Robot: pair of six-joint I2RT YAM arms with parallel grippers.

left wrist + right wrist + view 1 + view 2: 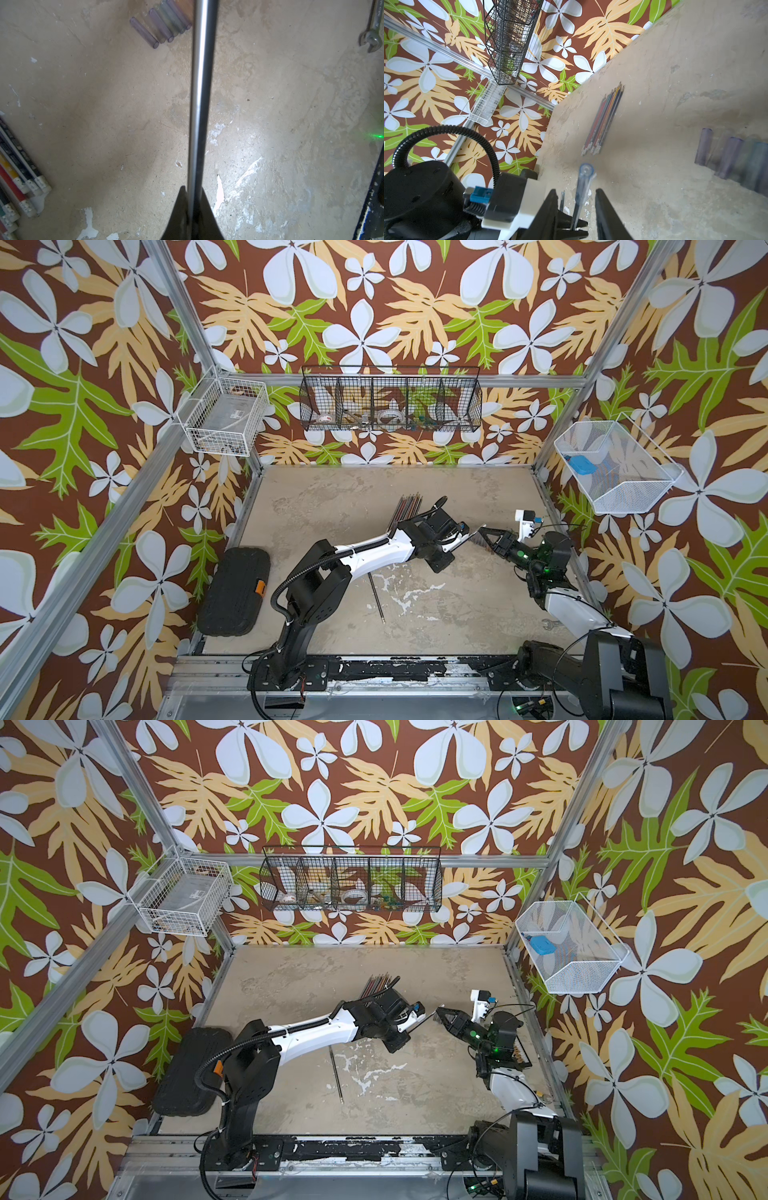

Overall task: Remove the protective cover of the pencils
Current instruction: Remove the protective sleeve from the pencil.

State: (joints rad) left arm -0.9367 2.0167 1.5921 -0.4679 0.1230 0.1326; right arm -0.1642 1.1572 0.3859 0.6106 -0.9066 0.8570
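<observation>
1. grey pencil (pixel 201 93) clamped in closed left gripper (pixel 192 209); right gripper (pixel 576 190) jaws part-open around tube cap (pixel 584 176) still on pencil's end.
2. other pencils (pixel 604 120) lie well apart from cap row (pixel 166 25).
3. risk: cap, once pulled off, may drop and roll away.

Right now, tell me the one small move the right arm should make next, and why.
Probably close the right gripper on the cap to pull it off the pencil. Its jaws stand apart with the cap between them, still on the grey pencil that the left gripper clamps, so the pull is still to come.
</observation>
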